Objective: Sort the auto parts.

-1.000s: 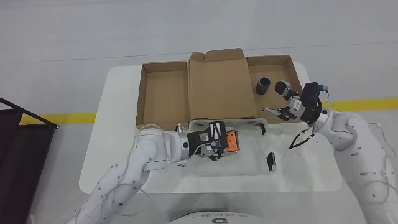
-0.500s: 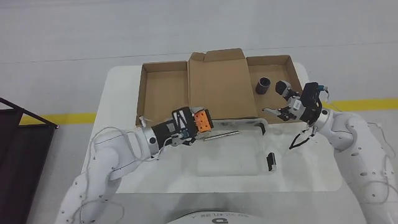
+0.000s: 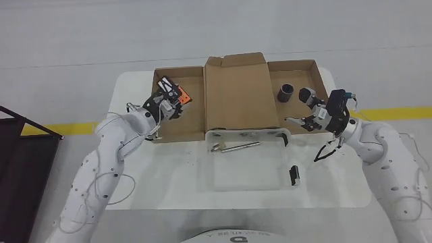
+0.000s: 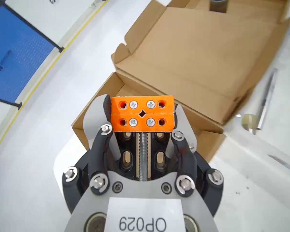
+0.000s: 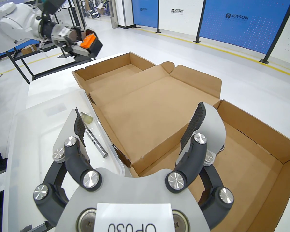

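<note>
My left gripper (image 3: 175, 95) is shut on an orange terminal block (image 4: 141, 116) and holds it over the left compartment (image 3: 177, 105) of the cardboard box. From the right wrist view the same block (image 5: 88, 41) shows held above the box's far corner. My right gripper (image 5: 137, 124) is open and empty at the box's right end, by the right compartment (image 3: 297, 84). A dark cylindrical sleeve (image 3: 286, 92) stands in that compartment. In the clear plastic tray (image 3: 270, 175) lies a metal rod with a pale knob (image 3: 235, 147).
A folded cardboard flap (image 3: 239, 94) covers the box's middle. A small black part (image 3: 294, 175) lies on the white table to the right of the tray. Beyond the table's far edge is open grey floor.
My left arm has carried the orange block from over the tray up and left to the box's left compartment. The right arm has kept still.
</note>
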Controlling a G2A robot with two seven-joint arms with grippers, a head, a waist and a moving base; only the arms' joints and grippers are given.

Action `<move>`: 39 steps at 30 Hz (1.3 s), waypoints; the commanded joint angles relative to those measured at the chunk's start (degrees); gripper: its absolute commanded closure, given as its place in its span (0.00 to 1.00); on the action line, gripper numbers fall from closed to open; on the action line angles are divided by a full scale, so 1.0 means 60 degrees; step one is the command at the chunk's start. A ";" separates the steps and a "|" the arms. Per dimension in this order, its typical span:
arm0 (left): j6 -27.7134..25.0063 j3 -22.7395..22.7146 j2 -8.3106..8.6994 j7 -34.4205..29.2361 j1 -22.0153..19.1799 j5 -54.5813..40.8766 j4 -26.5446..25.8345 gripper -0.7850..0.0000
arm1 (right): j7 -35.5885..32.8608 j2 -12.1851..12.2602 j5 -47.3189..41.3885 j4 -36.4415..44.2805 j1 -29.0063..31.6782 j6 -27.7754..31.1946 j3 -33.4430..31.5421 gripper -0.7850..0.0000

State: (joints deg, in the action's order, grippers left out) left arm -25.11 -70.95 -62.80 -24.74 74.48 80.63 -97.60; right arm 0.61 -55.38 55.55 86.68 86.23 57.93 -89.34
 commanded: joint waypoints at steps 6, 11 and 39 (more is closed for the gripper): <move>0.0753 0.1645 -0.0498 -0.0214 -0.2059 -0.0325 0.2737 1.00 | 0.0001 0.0000 0.0001 0.0001 0.0001 0.0000 0.0000 0.00; 0.0930 0.2566 -0.0842 -0.0151 -0.3004 -0.0337 0.4378 1.00 | 0.0001 0.0000 0.0001 0.0001 0.0001 0.0000 0.0000 0.00; 0.2190 0.4101 -0.2012 0.0733 -0.4547 -0.0685 0.7957 0.00 | 0.0001 0.0000 0.0001 0.0001 0.0001 0.0000 0.0000 0.00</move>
State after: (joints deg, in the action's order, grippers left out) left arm -11.97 -46.09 -74.95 -20.43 47.02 76.50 -49.31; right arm 0.61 -55.38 55.55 86.68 86.23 57.93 -89.34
